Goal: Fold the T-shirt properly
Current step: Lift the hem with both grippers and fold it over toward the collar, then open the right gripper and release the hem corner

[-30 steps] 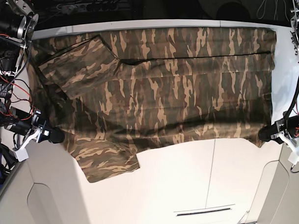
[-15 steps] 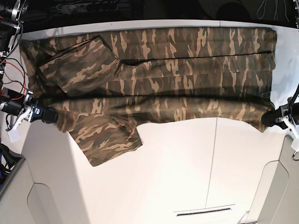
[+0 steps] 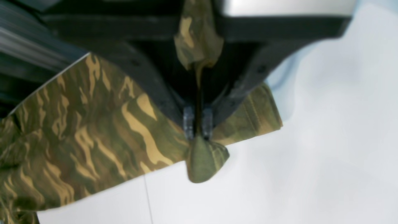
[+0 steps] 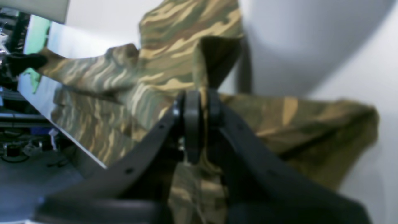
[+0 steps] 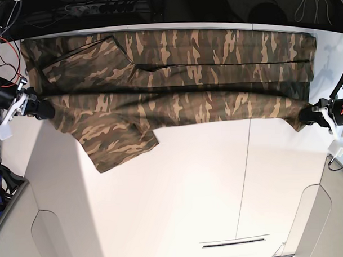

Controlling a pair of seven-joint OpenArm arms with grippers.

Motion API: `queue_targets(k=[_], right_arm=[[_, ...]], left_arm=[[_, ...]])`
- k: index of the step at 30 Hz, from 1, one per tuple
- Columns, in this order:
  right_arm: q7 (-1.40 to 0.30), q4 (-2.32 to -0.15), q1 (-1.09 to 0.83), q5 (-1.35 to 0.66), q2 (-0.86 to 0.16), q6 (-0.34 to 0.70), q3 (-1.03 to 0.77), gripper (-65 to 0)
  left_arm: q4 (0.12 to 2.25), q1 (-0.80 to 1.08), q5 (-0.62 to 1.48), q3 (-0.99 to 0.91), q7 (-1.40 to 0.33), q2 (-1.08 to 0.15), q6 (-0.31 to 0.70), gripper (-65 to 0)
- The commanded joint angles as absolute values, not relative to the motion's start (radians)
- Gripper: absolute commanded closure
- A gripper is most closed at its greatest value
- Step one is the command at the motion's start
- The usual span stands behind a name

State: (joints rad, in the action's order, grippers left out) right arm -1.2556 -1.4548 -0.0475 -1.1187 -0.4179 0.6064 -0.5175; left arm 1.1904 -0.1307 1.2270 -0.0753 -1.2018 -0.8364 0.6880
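The camouflage T-shirt [image 5: 175, 77] lies spread across the far part of the white table [image 5: 190, 190], with its near edge lifted and carried toward the far side. A sleeve [image 5: 121, 144] hangs toward me at the left. My left gripper [image 5: 307, 117] is shut on the shirt's near right corner; in the left wrist view [image 3: 198, 124] cloth [image 3: 203, 158] pokes out between the fingertips. My right gripper [image 5: 42, 110] is shut on the near left corner; in the right wrist view [image 4: 197, 107] camouflage cloth [image 4: 174, 59] runs between its jaws.
Cables and a power strip [image 5: 99, 6] lie beyond the table's far edge. Red wiring [image 5: 1, 24] hangs by the right arm at the far left. A seam [image 5: 244, 182] runs down the tabletop. A slot [image 5: 234, 242] sits near the front edge.
Both grippers moved toward the far side of the table, carrying the shirt's near edge with them. The fold narrowed and the hanging sleeve moved up with it.
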Motion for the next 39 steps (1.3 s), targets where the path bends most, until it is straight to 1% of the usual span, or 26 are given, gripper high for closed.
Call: queue_targets(k=[1,5,11,17,18,19,20,21,22,23,25,27,32,37,39], right_arm=[[-1.248,-1.478,-0.044,-1.146,-0.443,0.610,-0.532,0.0],[-1.270,-1.481,-0.069,-1.166,-0.449,0.610,-0.549,0.0],[-1.265,-1.481,-0.121,-1.164,-0.447,0.610,-0.563,0.0],[-1.191,-1.479,-0.164,-1.045,-0.444,0.606,-0.562,0.0],[-1.180,-1.479,-0.164,-1.026,-0.443,0.606,-0.562,-7.3],[-1.169,-1.479,-0.164,-1.011,-0.443,0.606,-0.562,-18.0],[-1.156,-1.479,-0.164,-1.000,-0.443,0.606,-0.562,-27.4],[-1.145,-1.479,-0.163,-0.992,-0.443,0.606,-0.562,-35.0],[-1.135,-1.479,-0.161,-0.988,-0.443,0.606,-0.563,-39.5],[-1.124,-1.479,-0.158,-0.984,-0.444,0.606,-0.563,-41.0],[-1.098,-1.479,-0.148,-0.983,-0.443,0.606,-0.563,-40.9],[-1.086,-1.479,-0.125,-0.979,-0.443,0.606,-0.563,-40.9],[-1.024,-1.479,-0.042,-0.940,-0.440,0.603,-0.563,-40.9],[-0.929,-1.479,0.045,-0.834,-0.394,0.588,-0.561,-40.9],[-0.917,-1.473,0.074,-0.791,-0.374,0.587,-0.546,-40.9]], left_arm=[[1.222,-0.138,1.245,-0.105,-1.190,-0.865,0.698,0.0],[1.279,-0.083,1.246,-0.161,-1.209,-0.864,0.698,0.0],[1.296,0.004,1.245,-0.163,-1.206,-0.862,0.698,0.0],[1.296,0.041,1.225,-0.163,-1.200,-0.838,0.698,0.0],[1.296,0.041,1.220,-0.163,-1.196,-0.828,0.698,0.0],[1.296,0.042,1.214,-0.163,-1.184,-0.820,0.698,0.0],[1.296,0.042,1.208,-0.163,-1.182,-0.811,0.698,0.0],[1.296,0.042,1.203,-0.163,-1.182,-0.803,0.698,-1.8],[1.296,0.042,1.200,-0.163,-1.182,-0.795,0.698,-4.7],[1.296,0.042,1.199,-0.163,-1.182,-0.788,0.698,-8.4],[1.296,0.042,1.200,-0.163,-1.180,-0.779,0.698,-15.4],[1.296,0.041,1.201,-0.163,-1.169,-0.779,0.698,-19.8],[1.296,0.041,1.213,-0.180,-1.121,-0.779,0.698,-20.7],[1.297,0.041,1.238,-0.299,-1.122,-0.778,0.698,-20.8],[1.297,0.041,1.239,-0.352,-1.126,-0.778,0.698,-24.4]])
